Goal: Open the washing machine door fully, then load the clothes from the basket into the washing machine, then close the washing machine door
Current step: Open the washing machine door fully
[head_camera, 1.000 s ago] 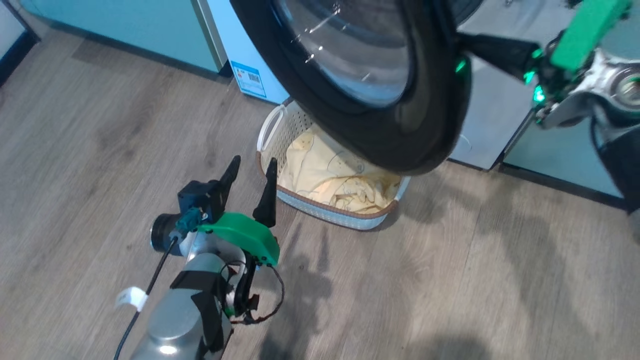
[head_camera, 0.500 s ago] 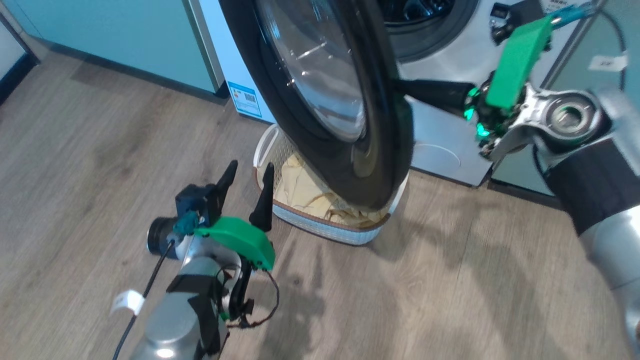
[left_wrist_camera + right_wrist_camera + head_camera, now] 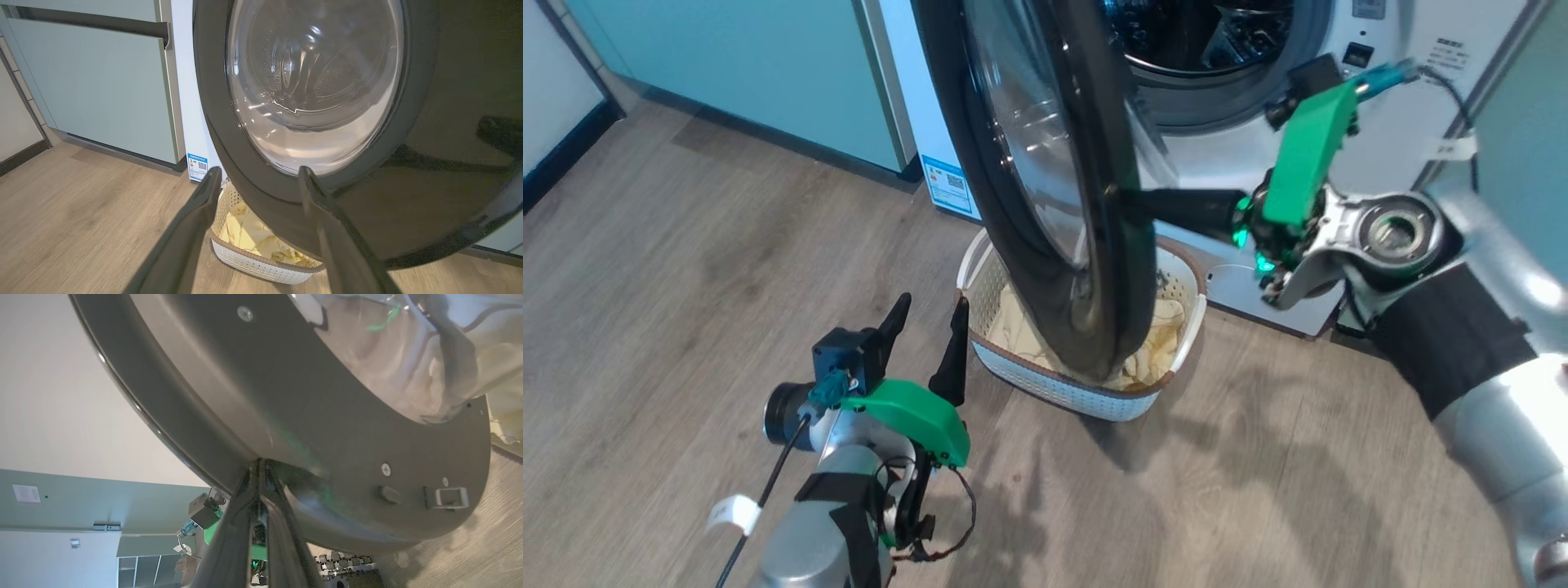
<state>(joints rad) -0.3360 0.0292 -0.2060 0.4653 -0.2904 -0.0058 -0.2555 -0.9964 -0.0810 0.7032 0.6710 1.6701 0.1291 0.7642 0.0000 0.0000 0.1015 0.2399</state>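
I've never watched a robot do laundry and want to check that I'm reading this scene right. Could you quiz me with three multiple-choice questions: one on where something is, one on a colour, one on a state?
1. Where is the basket?
A. on the floor under the open door
B. on a shelf
C. held up in the air

2. What colour are the clothes in it?
A. dark blue
B. pale yellow
C. red

3. How is the left gripper?
A. open and empty
B. shut on a shirt
C. shut on a handle

Answers:
1 A, it stands on the wood floor below the door's lower edge.
2 B, yellowish fabric lies in it.
3 A, its jaws stand apart with nothing between them.
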